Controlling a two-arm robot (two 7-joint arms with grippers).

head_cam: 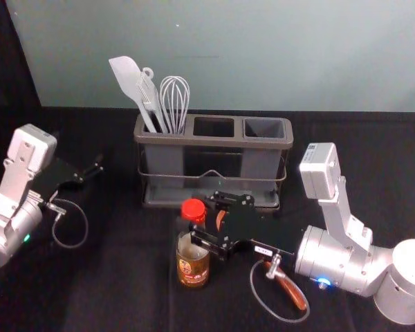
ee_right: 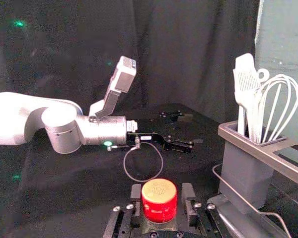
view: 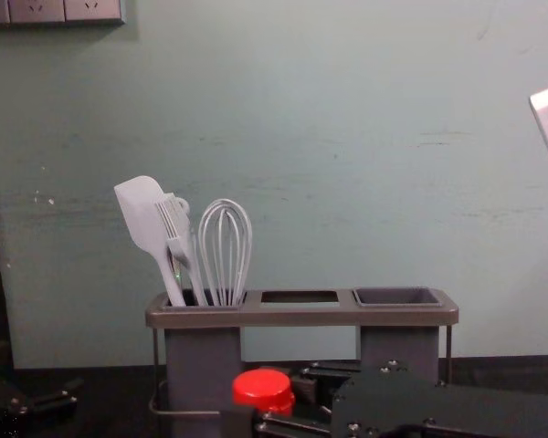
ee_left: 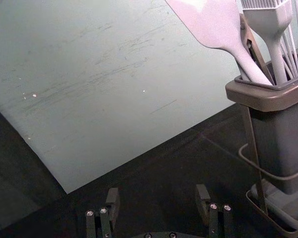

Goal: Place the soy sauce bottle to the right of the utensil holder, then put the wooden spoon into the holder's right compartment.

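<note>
Spatula (view: pixel 143 215), brush (view: pixel 178 240), whisk (view: pixel 225 246), sockets (view: pixel 38 11)

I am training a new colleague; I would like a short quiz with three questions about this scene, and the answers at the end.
1. Which compartment of the utensil holder has the whisk in it? A) middle B) left C) right
2. Name the gripper that is at the soy sauce bottle.
3. True or false: the bottle is to the right of the holder.

Key:
1. B
2. The right gripper; the left gripper is open, off to the holder's left.
3. False; it is in front.
</note>
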